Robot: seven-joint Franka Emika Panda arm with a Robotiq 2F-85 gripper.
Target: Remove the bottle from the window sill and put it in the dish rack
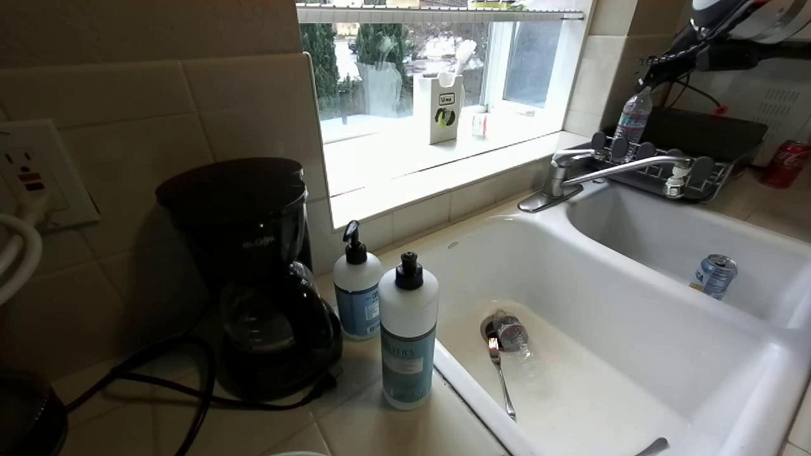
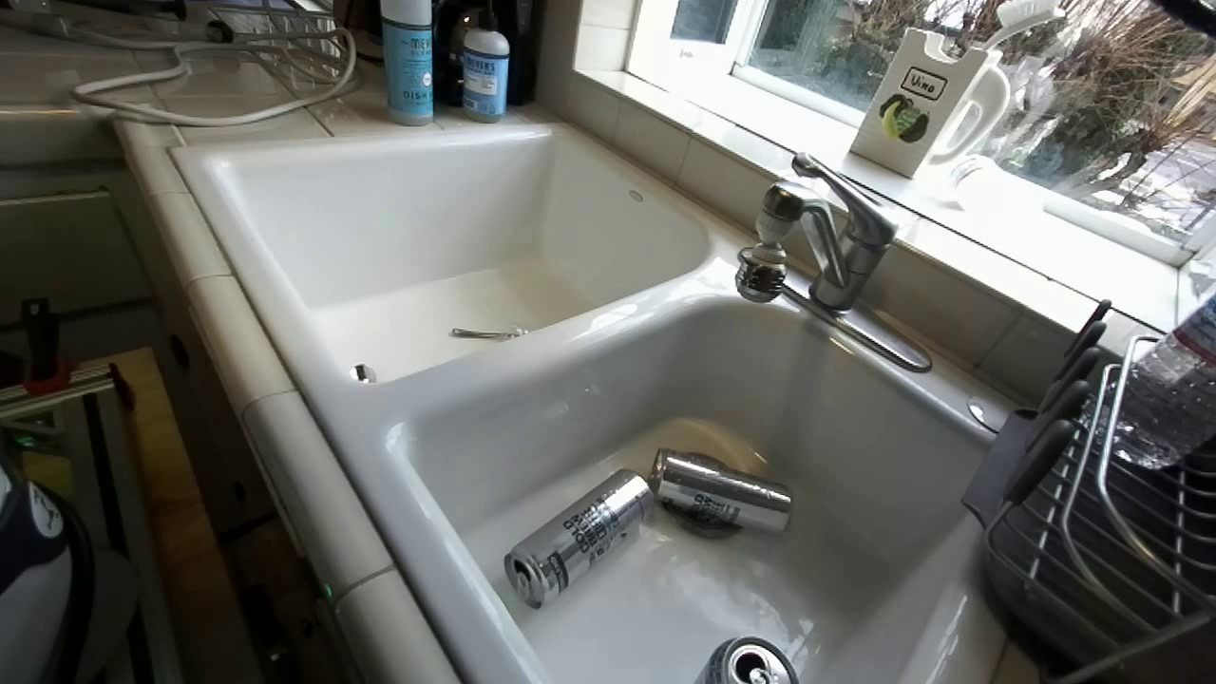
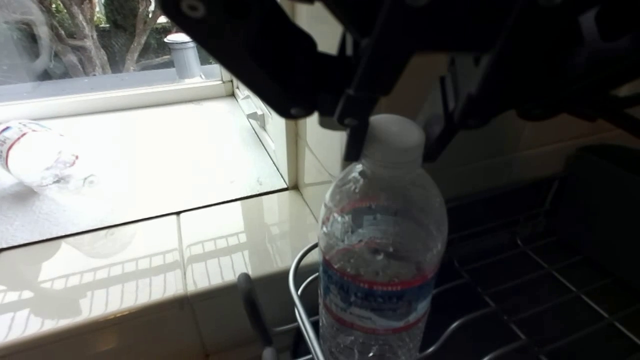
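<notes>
Pinching a bottle (image 3: pixel 380 287), the claw (image 3: pixel 393 147) hangs over the dish rack (image 2: pixel 1066 534) beside the bright sill (image 3: pixel 160 160).

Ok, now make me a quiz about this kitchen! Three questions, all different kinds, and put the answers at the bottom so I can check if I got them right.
1. True or false: a clear bottle lies on its side on the window sill.

2. Fill in the missing word: the other bottle, in the dish rack, has a ____ cap.

3. Pick one. Where is the red can?
a) in the sink
b) on the counter beside the dish rack
c) on the window sill

Key: 1. True. 2. White. 3. b.
</notes>
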